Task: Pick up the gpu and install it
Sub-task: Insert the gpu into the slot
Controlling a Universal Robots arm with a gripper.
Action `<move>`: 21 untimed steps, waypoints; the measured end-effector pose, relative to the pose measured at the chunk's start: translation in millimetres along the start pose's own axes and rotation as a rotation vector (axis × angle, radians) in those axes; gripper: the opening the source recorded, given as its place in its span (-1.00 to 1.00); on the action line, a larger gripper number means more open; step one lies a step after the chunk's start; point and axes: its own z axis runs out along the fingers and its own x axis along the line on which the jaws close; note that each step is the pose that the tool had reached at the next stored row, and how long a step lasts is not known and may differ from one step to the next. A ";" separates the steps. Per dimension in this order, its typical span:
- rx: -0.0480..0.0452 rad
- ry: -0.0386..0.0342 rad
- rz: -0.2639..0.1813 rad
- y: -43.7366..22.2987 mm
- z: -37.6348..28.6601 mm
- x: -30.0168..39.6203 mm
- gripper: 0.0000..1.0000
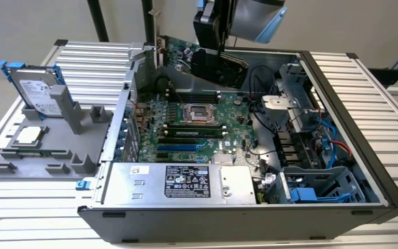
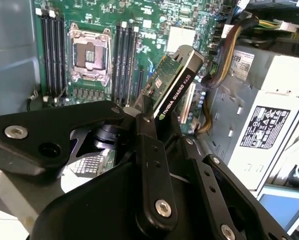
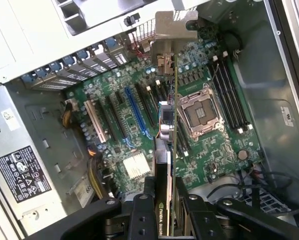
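Upper centre of the exterior view: gripper (image 1: 211, 52) hung over the open computer case (image 1: 219, 225), fingers clenched on the gpu (image 1: 216, 67). Card was held tilted above the far edge of the motherboard (image 1: 185, 129), green board face toward the exterior view's left, black cooler toward its right, silver bracket (image 1: 154, 26) uppermost. It was not seated in any slot.

Both wrist views showed the gpu (image 2: 172, 85) (image 3: 168, 150) edge-on between the two black fingers (image 2: 150, 150) (image 3: 142, 205), one pressed to each face. First wrist view put the card's line over the board between the blue expansion slot (image 3: 137, 112) and the CPU socket (image 3: 202, 112), which was vacant, with the bracket (image 3: 164, 25) at the far end.

Power supply (image 1: 185, 181) sat at the near wall of the case. Lower left of the exterior view: grey fixture (image 1: 47, 168) outside the case, with a hard drive (image 1: 37, 93) on blue rails standing upright, a processor chip (image 1: 29, 136) and a memory stick (image 1: 33, 153) lying flat.
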 end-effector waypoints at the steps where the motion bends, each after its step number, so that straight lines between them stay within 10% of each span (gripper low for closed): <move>1: -0.0001 -0.0004 -0.006 0.0 0.0 0.0 -1.00; 21: -0.0016 -0.0071 -0.118 0.0 -0.2 0.0 -1.00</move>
